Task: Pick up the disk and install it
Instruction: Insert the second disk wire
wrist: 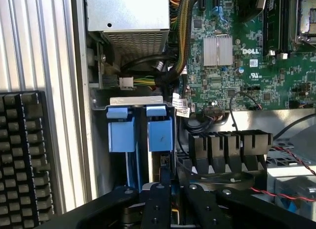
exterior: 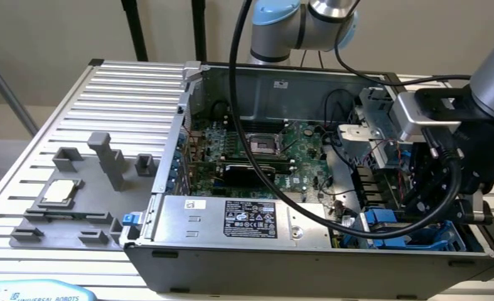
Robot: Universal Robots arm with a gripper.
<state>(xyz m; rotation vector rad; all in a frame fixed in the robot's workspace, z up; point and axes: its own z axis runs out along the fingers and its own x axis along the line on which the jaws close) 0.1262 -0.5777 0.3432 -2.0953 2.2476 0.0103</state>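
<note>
Open PC case (exterior: pixel 314 263) on a ribbed table (exterior: pixel 121 94).

Exterior view: arm (exterior: pixel 489 81) reaching down into the case's corner at the exterior view's right, over blue carriers (exterior: pixel 397 229); power supply (exterior: pixel 238 219) along the near wall; motherboard (exterior: pixel 263 150) behind it; grey fixture (exterior: pixel 79 188) with a small chip (exterior: pixel 60 191) on the table.

Wrist view: gripper (wrist: pixel 165 189), fingers (wrist: pixel 157 204) narrowly parted, closed on the edge of the disk (wrist: pixel 160 135), which stands upright in its bay just beside a second blue carrier (wrist: pixel 121 133). Keyboard (wrist: pixel 22 160) lies outside the case.
</note>
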